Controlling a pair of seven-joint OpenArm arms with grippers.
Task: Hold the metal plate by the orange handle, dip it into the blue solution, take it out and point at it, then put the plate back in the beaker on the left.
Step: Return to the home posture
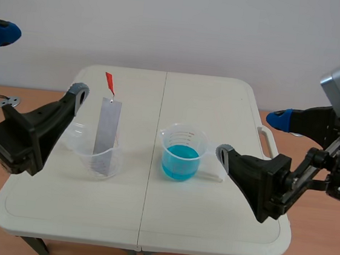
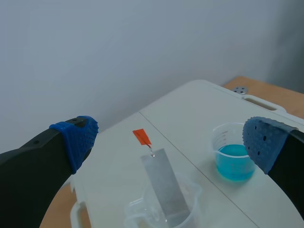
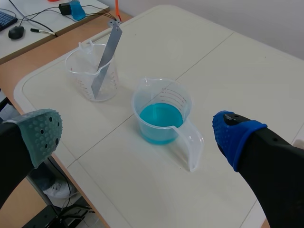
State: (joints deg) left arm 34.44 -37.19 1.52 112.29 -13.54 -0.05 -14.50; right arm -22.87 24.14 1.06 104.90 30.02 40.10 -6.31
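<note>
A grey metal plate (image 1: 107, 130) leans in a clear beaker (image 1: 98, 156) on the table's left half, its orange handle (image 1: 109, 83) sticking up above the rim. To the right stands a clear beaker of blue solution (image 1: 182, 154). My left gripper (image 1: 40, 62) is open, raised left of the plate and holding nothing. In the left wrist view the plate (image 2: 166, 185) and handle (image 2: 141, 137) lie ahead, between the fingers of the left gripper (image 2: 168, 130). My right gripper (image 1: 252, 137) is open, right of the blue beaker (image 3: 161, 114), with the plate (image 3: 105, 61) beyond.
The white folding table (image 1: 148, 222) has a centre seam and a carrying handle (image 1: 267, 141) on its right edge. A wooden desk with a keyboard, mouse and cables (image 3: 28, 23) lies beyond the left beaker in the right wrist view.
</note>
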